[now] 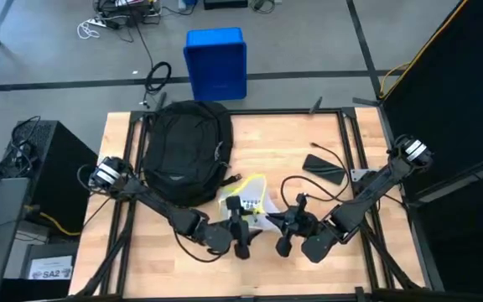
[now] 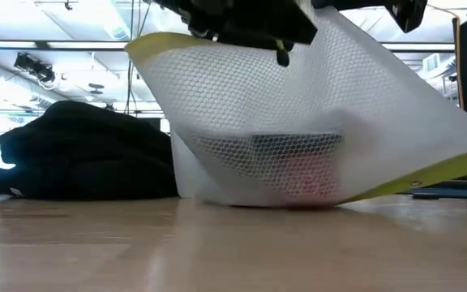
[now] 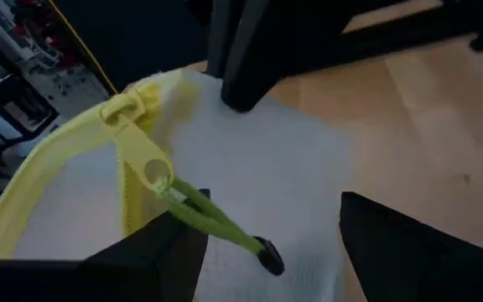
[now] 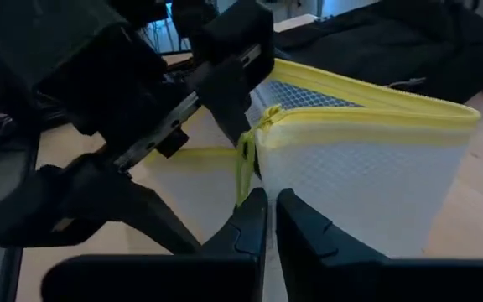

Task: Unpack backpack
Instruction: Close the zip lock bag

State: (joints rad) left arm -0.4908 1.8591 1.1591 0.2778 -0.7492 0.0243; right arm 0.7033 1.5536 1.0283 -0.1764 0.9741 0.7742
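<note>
White mesh pouch with yellow zip [image 1: 250, 205], centre frame, right of large black soft fabric backpack [image 1: 183, 151]: right gripper [image 4: 271, 210] pinches its edge nearly shut, left gripper [image 3: 267, 243] wide over zip pull; thin hold risks slipping.

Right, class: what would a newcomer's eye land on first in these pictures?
A white mesh pouch with yellow zip edging, at the table's front middle, between both pincers. The left pincer is open over it; the right pincer is shut on its zip end. The black backpack lies behind, to the left.
</note>
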